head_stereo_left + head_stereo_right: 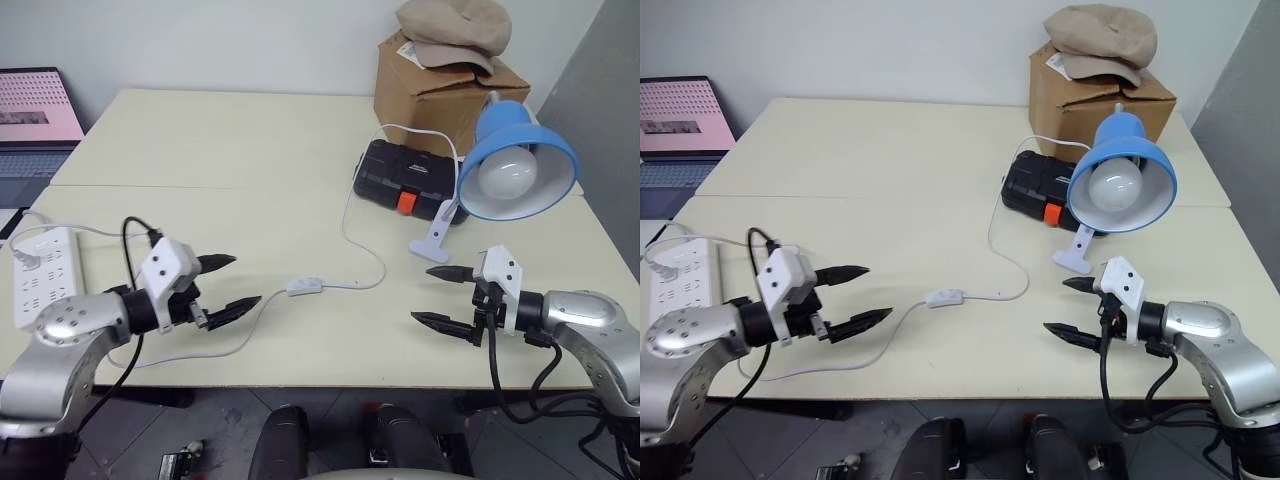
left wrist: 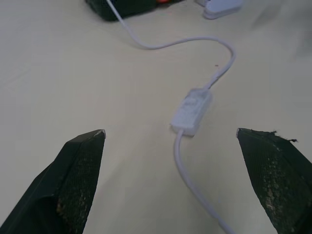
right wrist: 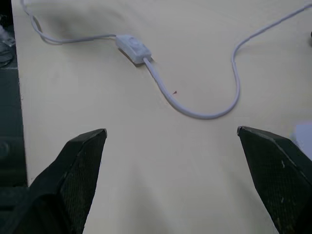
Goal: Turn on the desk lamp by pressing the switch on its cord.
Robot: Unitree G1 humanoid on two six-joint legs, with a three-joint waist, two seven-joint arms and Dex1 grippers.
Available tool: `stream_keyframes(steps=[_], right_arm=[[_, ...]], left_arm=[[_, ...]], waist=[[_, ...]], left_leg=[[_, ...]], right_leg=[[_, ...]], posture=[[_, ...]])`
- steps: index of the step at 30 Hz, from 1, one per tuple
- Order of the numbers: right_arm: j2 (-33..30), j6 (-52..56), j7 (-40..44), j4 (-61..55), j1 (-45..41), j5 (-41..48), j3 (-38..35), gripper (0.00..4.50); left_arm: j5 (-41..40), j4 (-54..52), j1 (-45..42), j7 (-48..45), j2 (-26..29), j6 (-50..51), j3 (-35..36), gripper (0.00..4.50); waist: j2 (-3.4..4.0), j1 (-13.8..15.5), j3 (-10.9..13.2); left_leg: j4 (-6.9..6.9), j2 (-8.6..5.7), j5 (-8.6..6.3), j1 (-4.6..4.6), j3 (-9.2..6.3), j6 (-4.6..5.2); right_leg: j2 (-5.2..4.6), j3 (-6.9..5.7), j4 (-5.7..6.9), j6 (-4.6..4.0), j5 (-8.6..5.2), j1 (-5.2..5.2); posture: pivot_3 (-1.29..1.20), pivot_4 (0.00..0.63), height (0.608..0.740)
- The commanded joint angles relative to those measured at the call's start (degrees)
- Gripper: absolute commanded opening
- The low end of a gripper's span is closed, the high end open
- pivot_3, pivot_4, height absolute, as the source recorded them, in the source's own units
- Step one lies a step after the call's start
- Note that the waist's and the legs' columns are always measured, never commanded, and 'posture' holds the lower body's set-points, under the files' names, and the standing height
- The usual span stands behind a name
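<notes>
Nothing is pressed yet: the desk lamp is seen unlit at the table's right edge, the switch lies untouched on its cord near the front edge, flanked by left gripper and right gripper, both spread wide and empty

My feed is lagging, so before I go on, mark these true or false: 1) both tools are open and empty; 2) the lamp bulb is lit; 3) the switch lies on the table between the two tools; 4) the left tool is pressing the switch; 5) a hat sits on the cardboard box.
1) True: the left tool and the right tool are open, holding nothing.
2) False: the desk lamp looks unlit.
3) True: the switch lies on the table between them.
4) False: the left tool is clear of the switch.
5) True: a hat rests on the cardboard box.
</notes>
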Motion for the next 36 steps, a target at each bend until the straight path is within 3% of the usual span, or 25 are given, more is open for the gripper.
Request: stream_keyframes(steps=[1,8,14,27,36], right_arm=[[-1.07,4.49,-2.44,-6.12,0.82,3.16,-2.23,4.50],[-1.40,7.26,-5.84,-11.56,4.10,3.23,-3.25,4.50],[-1.19,8.92,-7.86,-15.01,5.95,4.26,-3.23,4.50],[-1.85,10.21,-8.62,-16.99,6.51,5.40,-3.16,4.50],[-1.55,10.11,-8.90,-16.32,5.01,5.32,-2.01,4.50]], left_arm=[[3.31,5.59,-4.79,-3.77,0.67,-3.22,-5.58,4.49],[9.11,22.13,-16.38,-8.79,-4.14,-9.88,-15.07,4.49],[10.53,29.91,-21.37,-13.88,-7.46,-11.08,-19.24,4.49],[12.39,39.22,-26.54,-18.60,-11.68,-11.64,-21.02,4.49],[14.59,38.99,-26.17,-20.69,-11.39,-14.79,-22.07,2.72]], waist=[[0.00,0.01,0.00],[0.00,0.14,0.00],[-0.04,0.07,0.00],[-0.10,0.03,-0.04],[-0.10,-0.04,-0.04]], left_leg=[[-0.01,0.00,0.00,-0.01,0.00,0.00],[0.01,-0.02,0.00,-0.09,-0.02,0.01],[0.11,-0.02,0.00,-0.19,-0.07,0.01],[0.26,-0.04,0.01,-0.21,-0.20,0.02],[0.25,-0.03,0.01,-0.21,-0.21,0.02]], right_leg=[[0.01,0.00,0.00,0.00,0.00,-0.01],[0.01,-0.07,-0.02,0.02,-0.01,-0.03],[0.03,-0.11,-0.02,0.07,0.02,-0.04],[0.05,-0.20,0.03,0.14,0.06,0.02],[0.06,-0.21,0.02,0.13,0.06,0.02]], posture=[[0.00,0.150,0.740],[0.00,0.150,0.740],[0.00,0.150,0.740],[0.00,0.150,0.740],[0.00,0.150,0.740]])
